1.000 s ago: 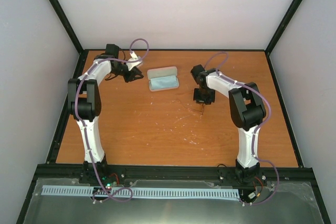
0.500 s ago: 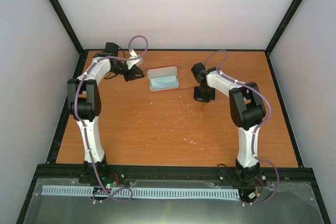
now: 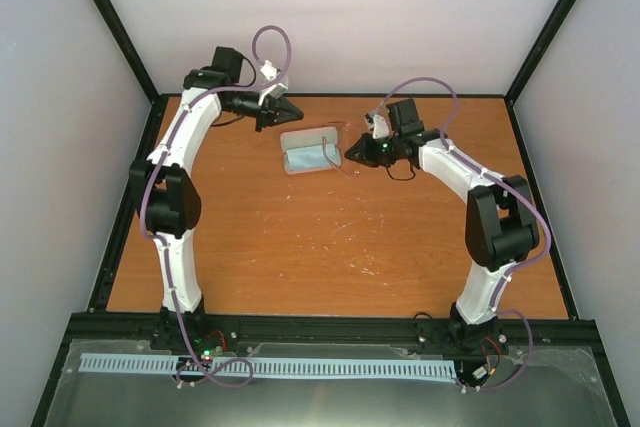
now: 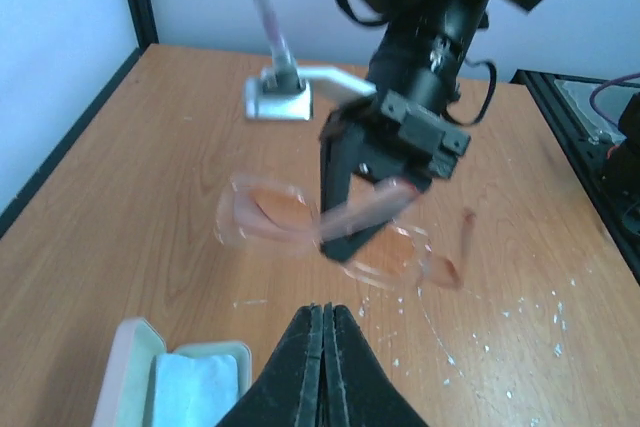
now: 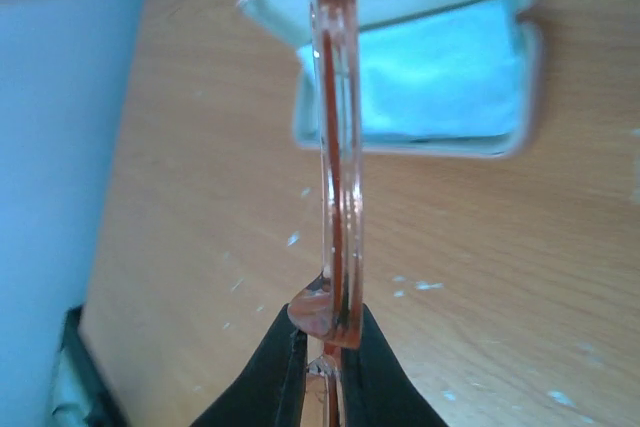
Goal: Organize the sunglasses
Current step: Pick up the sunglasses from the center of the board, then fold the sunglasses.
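Observation:
The sunglasses [image 5: 335,147] are a thin translucent amber pair, pinched by the frame in my right gripper [image 5: 328,347]. They hang in the air beside the open case. In the left wrist view the sunglasses [image 4: 265,215] are blurred, held up above the wood by the right gripper [image 4: 350,242]. In the top view the right gripper [image 3: 355,155] is just right of the pale case [image 3: 308,136], and the sunglasses [image 3: 342,165] show only faintly. A light blue cloth [image 5: 440,77] lies inside the case [image 5: 420,145]. My left gripper [image 4: 322,347] is shut and empty, raised above the case's far left [image 3: 285,107].
The case [image 4: 125,367] with the cloth [image 4: 195,387] shows at the bottom left of the left wrist view. White flecks and scratches [image 3: 350,232] mark the wooden table. Black frame posts and pale walls enclose the table on three sides.
My right gripper has lifted the sunglasses off the table and swung them up and left to the case. My left arm has risen and moved right, towards the case.

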Controlling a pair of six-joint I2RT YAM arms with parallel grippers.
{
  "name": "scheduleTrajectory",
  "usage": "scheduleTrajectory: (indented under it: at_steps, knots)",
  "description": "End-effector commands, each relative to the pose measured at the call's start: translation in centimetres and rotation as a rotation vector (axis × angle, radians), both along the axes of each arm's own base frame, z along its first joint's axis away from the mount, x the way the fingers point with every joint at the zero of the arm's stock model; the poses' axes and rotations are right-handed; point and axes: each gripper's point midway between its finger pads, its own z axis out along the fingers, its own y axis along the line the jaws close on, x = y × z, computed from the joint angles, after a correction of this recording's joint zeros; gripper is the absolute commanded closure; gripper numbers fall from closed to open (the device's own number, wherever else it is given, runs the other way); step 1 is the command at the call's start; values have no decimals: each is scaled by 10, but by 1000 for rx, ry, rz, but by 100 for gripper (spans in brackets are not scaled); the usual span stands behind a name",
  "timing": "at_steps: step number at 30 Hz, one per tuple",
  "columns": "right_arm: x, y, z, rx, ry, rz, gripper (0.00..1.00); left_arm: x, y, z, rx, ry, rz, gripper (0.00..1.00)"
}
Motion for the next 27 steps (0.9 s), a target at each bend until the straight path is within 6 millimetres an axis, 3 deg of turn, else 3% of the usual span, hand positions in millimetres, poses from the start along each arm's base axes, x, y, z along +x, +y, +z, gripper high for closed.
scheduleTrajectory:
  at_steps: [1,4,11,20,27]
  knots:
    - [-21,38,21,196,-15,252,97,13,-6,33,-52,-68,41,97]
    - [-20,45,28,217,-29,293,97,15,-18,43,-81,-96,26,97]
    - [-14,55,51,278,-75,322,97,16,-37,38,-115,-46,10,96]
    - [-2,66,57,286,-93,316,97,6,-57,49,-169,7,-38,95]
    - [18,74,73,311,-138,303,97,-5,-64,26,-159,65,-68,96]
